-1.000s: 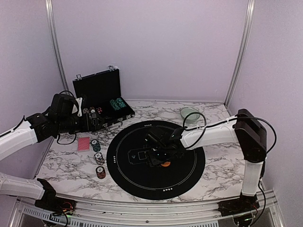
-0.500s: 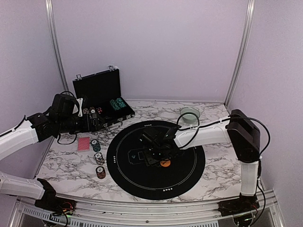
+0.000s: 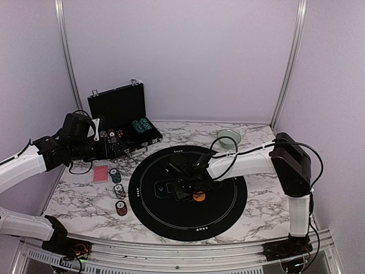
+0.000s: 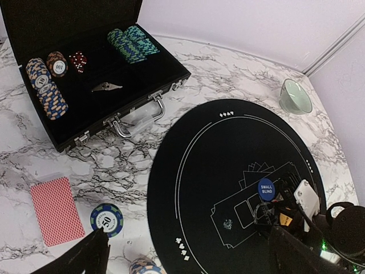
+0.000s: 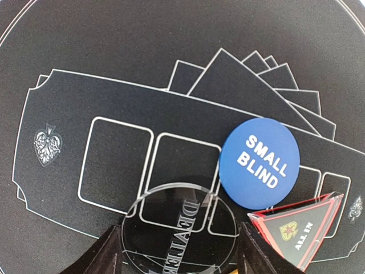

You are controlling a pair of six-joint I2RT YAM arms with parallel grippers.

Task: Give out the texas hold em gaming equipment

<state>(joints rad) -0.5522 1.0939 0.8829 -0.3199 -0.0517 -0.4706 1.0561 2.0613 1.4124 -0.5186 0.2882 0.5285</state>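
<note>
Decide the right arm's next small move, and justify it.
Probably close the right fingers on the clear dealer disc, if not gripped already: it sits between them on the black mat, beside the blue small blind button.

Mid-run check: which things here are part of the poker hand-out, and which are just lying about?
Job: red-backed cards, chip stacks, blue small-blind disc, clear dealer disc, orange disc, all-in marker.
Lying about: black case, green bowl.

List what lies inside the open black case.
Inside the black case: a row of orange-and-blue chips, teal chips, red dice and a small silvery piece. Whatever sits beneath the chips is covered.
</note>
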